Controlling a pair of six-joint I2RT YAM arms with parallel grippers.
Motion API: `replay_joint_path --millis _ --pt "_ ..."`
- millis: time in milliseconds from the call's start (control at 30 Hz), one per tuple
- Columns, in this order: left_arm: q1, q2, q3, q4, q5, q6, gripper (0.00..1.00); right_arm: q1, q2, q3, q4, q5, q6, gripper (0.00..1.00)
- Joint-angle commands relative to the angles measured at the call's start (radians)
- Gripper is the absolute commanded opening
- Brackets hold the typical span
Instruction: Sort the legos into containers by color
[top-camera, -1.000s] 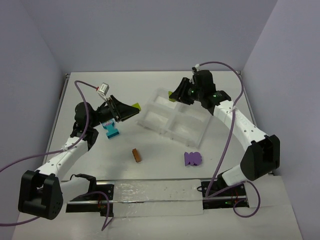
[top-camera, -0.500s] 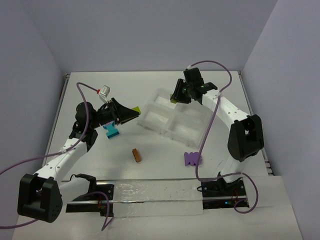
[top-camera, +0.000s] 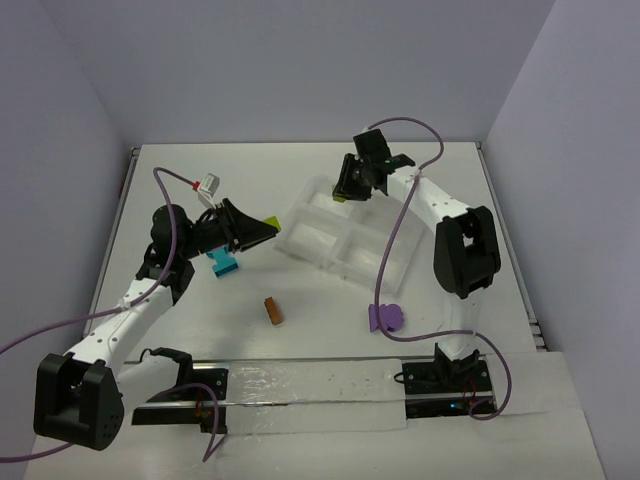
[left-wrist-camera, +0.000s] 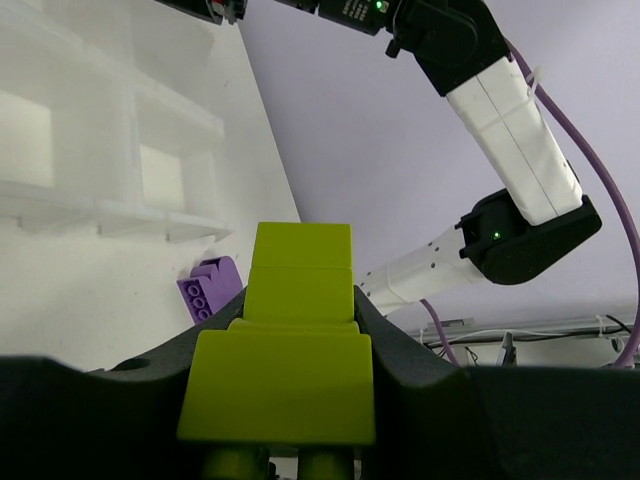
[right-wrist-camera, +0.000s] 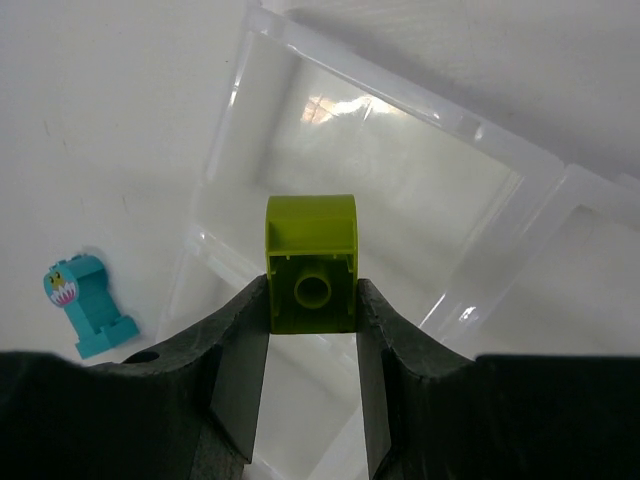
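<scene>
The left tool (top-camera: 258, 230) pinches a smooth stepped lime brick (left-wrist-camera: 300, 290) above the white tabletop (top-camera: 330, 295). The right tool (right-wrist-camera: 312, 320) pinches a round-topped lime brick (right-wrist-camera: 311, 255), hollow underneath, over one corner box of the see-through plastic tray (right-wrist-camera: 480, 130).

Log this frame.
left gripper: shut on lime legos; right gripper: shut on lime brick over tray; loose: teal brick, brown brick, purple brick
</scene>
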Motion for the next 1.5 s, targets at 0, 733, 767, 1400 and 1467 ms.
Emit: replay_joint_path --millis 0,733,767,1400,1467 --pt "0.005 -0.031 0.048 -0.021 -0.011 0.033 0.00 0.012 0.042 0.097 -0.003 0.007 -0.011 0.13" --pt "0.008 0.016 0.175 -0.244 -0.012 0.196 0.00 0.039 0.023 0.233 -0.089 0.024 -0.044 0.83" --pt "0.008 0.022 0.186 -0.249 -0.005 0.205 0.00 0.039 -0.033 0.205 -0.078 0.027 -0.046 0.83" --pt "0.004 0.207 0.246 0.053 0.393 0.124 0.00 0.078 -0.753 -0.503 0.338 -0.496 -0.390 0.82" --pt "0.004 0.214 0.280 -0.039 0.397 0.187 0.00 0.098 -0.856 -0.670 0.536 -0.446 -0.509 0.81"
